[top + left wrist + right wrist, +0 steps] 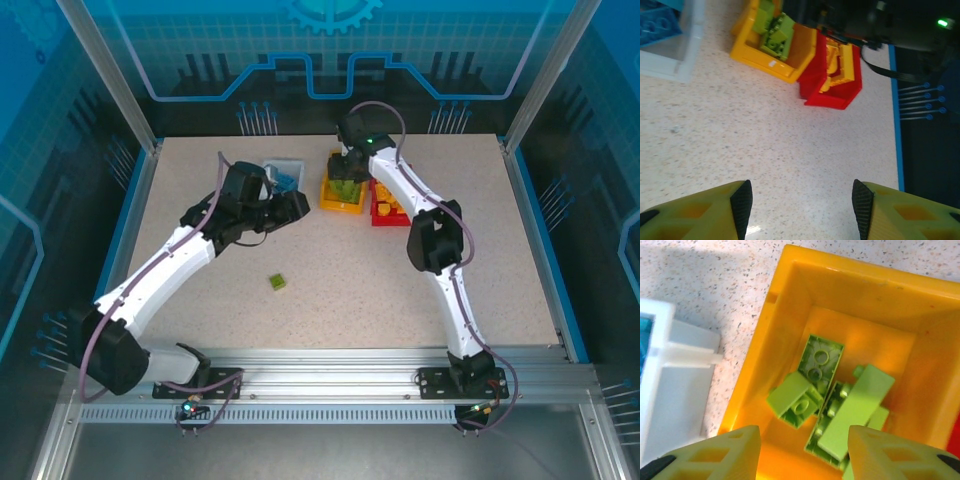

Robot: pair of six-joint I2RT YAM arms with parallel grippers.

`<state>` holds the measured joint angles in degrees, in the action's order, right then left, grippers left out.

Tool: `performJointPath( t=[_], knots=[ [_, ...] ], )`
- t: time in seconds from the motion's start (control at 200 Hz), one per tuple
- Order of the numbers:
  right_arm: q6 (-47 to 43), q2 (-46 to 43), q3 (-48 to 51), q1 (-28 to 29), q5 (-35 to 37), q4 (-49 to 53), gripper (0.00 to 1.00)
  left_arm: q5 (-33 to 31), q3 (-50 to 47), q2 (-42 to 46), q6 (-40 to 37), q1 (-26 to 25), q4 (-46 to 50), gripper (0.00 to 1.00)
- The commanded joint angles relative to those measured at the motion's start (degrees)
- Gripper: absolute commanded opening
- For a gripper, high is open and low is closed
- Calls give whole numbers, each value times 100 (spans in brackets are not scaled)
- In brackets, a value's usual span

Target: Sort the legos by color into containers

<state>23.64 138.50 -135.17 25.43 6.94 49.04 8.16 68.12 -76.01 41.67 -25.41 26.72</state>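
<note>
One green brick (277,282) lies alone on the speckled counter (400,290), nearest the arm bases and well apart from the bins. Beyond it the left hand (801,200) hangs over bare counter, its fingers part open with nothing between them. From above, that arm covers the near part of the white bin (687,50). The blue bricks (655,25) inside are cut off at the edge of the left wrist view. Farther right, the yellow bin (850,275) holds a heap of green bricks (850,410), some studs up, some showing their undersides. The right hand (803,445) hovers over it, part open and empty, masking part of it from above. The red bin (835,100) touches its right side and holds yellow bricks (840,65), partly hidden by the right arm.
</note>
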Motion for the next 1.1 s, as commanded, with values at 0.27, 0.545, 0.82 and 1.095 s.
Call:
performJointPath(
  t=[0.27,0.545,0.82,1.095],
  knots=[
    [-439,-2974,4058,1922,253,-2048,60,-1925,-858,1751,274,-5,2311,60],
    [45,-2617,4670,3304,610,-2036,74,-2221,-1785,3059,884,-7,2939,60],
    [375,-1722,4157,3598,736,-1641,78,-2274,-2281,4040,1313,-3,3509,59],
    [359,-1176,3790,3602,846,-1477,60,-2235,-2237,4079,1327,-1,3496,59]
  ],
)
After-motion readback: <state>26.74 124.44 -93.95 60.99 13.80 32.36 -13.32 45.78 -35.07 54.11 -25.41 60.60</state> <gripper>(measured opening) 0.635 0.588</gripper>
